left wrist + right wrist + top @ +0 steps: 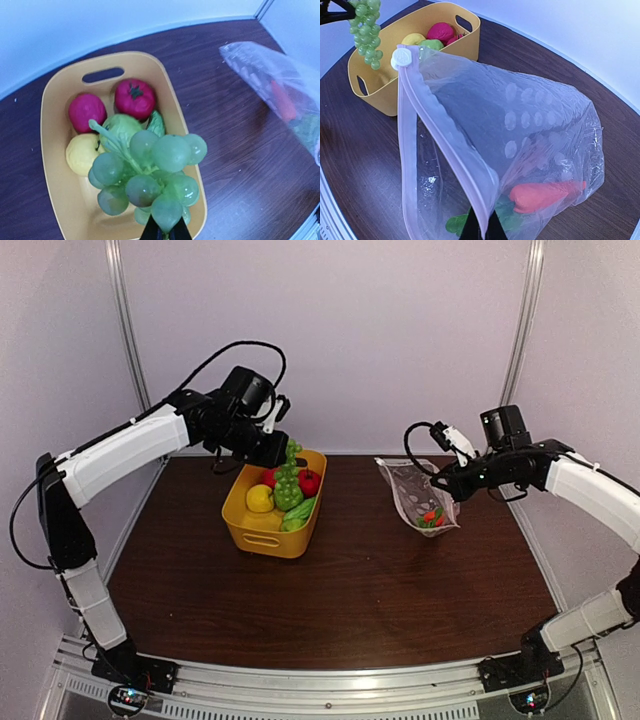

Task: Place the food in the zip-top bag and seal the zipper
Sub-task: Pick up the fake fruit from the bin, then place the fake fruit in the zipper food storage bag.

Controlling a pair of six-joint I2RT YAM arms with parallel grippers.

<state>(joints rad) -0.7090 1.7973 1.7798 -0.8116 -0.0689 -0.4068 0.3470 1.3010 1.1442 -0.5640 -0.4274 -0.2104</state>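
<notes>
My left gripper (283, 453) is shut on a bunch of green toy grapes (150, 175) and holds it above the yellow basket (258, 531); the grapes also show in the top view (289, 472). In the basket lie a tomato (134, 97), a red fruit (86, 111), a yellow fruit (81, 153) and a green fruit (120, 127). My right gripper (482, 231) is shut on the zipper (445, 150) of the clear zip-top bag (530, 140), holding its mouth open above the table. An orange carrot (545, 194) and green food (455, 223) lie inside. The bag shows in the top view (420, 495).
The dark wooden table (350, 590) has white walls at the back and sides. A white slider (401, 56) sits at the far end of the zipper. The basket and bag are about a hand's width apart.
</notes>
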